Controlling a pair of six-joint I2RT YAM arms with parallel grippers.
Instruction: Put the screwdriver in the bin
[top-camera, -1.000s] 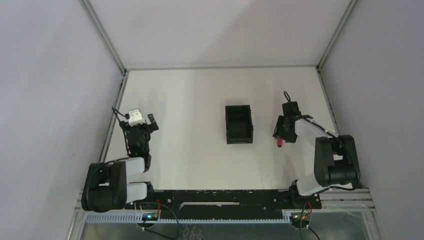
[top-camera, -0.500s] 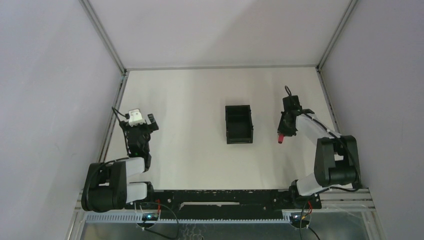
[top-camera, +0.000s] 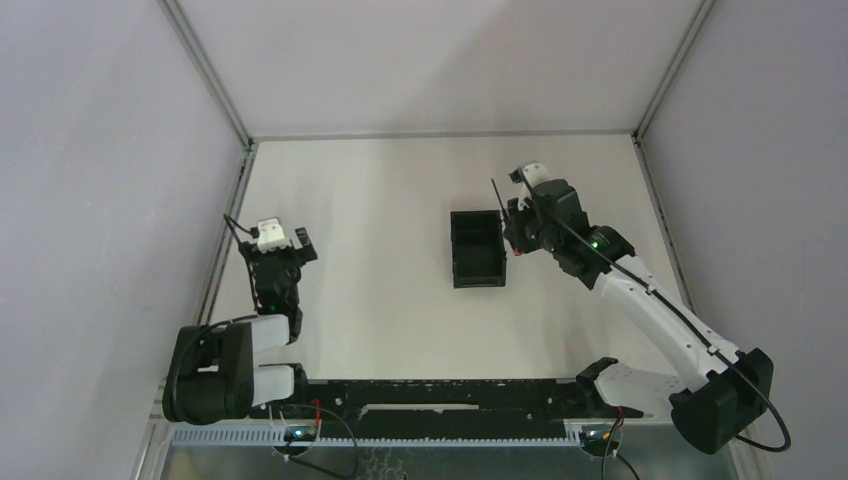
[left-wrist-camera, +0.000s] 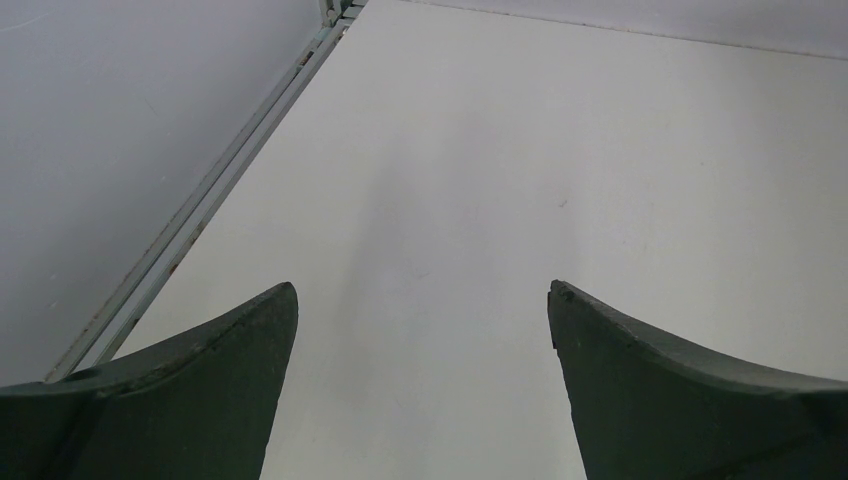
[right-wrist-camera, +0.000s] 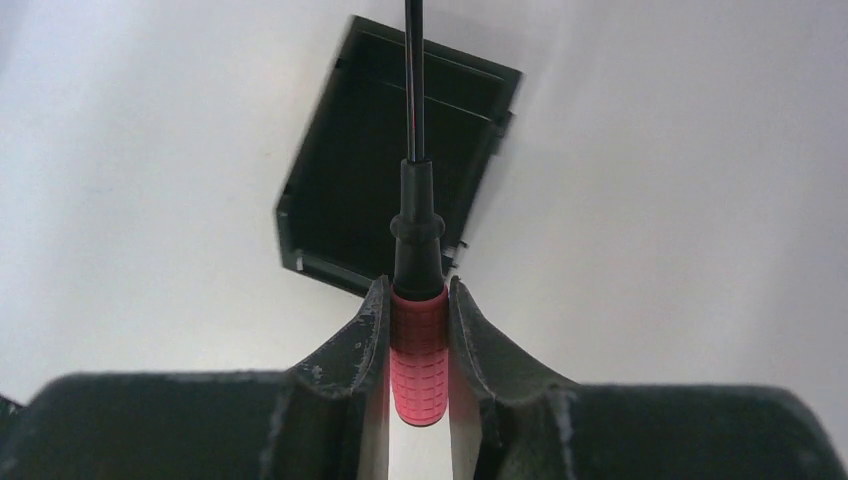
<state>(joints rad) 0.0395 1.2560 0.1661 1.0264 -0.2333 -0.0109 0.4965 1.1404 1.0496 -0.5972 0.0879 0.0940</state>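
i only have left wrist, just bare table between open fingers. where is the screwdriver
observer: the right gripper is shut on the screwdriver, clamping its red handle.
operator: ok and the bin, where's that
observer: the bin is upright near the middle of the top view. The right gripper is just off its right wall.
operator: which way is the shaft pointing
observer: in the right wrist view it points straight out from the gripper and crosses over the bin's open top. The tip runs out of frame.
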